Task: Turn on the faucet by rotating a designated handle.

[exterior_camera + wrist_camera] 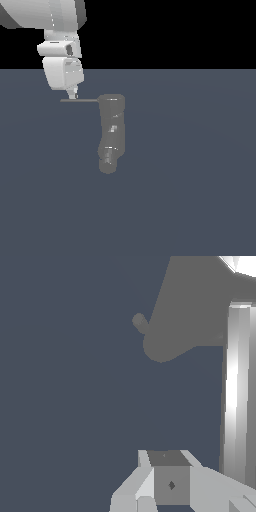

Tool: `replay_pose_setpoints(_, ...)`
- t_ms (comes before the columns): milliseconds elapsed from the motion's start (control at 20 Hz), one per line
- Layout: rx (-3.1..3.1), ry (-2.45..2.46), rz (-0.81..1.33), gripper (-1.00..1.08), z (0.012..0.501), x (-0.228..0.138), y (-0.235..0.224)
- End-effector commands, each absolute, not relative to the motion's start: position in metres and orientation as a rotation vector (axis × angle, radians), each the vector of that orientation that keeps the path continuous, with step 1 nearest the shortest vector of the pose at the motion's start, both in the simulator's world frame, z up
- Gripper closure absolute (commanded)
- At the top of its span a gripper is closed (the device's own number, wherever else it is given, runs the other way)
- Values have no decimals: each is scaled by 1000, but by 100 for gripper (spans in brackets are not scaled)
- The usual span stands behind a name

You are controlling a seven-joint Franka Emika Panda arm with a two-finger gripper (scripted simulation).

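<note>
Faucet (112,132) upright on bench (200,175); thin handle (80,100) projects from its top. Pincer (74,95) meets the rod's outer half; its opening cannot be told.

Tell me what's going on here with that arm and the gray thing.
A white Franka arm is working on a gray faucet standing on a flat dark surface. Its gripper sits at the thin dark handle that projects from the faucet's top toward the exterior view's left, near the rod's free end. Whether the fingers touch the handle, or are open or shut, cannot be told.
</note>
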State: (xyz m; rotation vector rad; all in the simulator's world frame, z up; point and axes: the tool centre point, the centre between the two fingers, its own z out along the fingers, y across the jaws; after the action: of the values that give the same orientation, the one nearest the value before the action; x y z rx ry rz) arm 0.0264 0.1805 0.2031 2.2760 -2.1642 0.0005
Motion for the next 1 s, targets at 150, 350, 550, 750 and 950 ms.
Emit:
replay_pose_setpoints(150, 2259, -2182, 1, 108, 201, 30, 179)
replay_pose_setpoints(350, 2260, -2181, 1, 108, 201, 27, 179)
replay_pose_setpoints(550, 2260, -2181, 1, 108, 201, 16, 178)
replay_pose_setpoints(750, 2260, -2181, 1, 108, 201, 4, 178)
replay_pose_setpoints(950, 2260, -2181, 1, 108, 201, -7, 177)
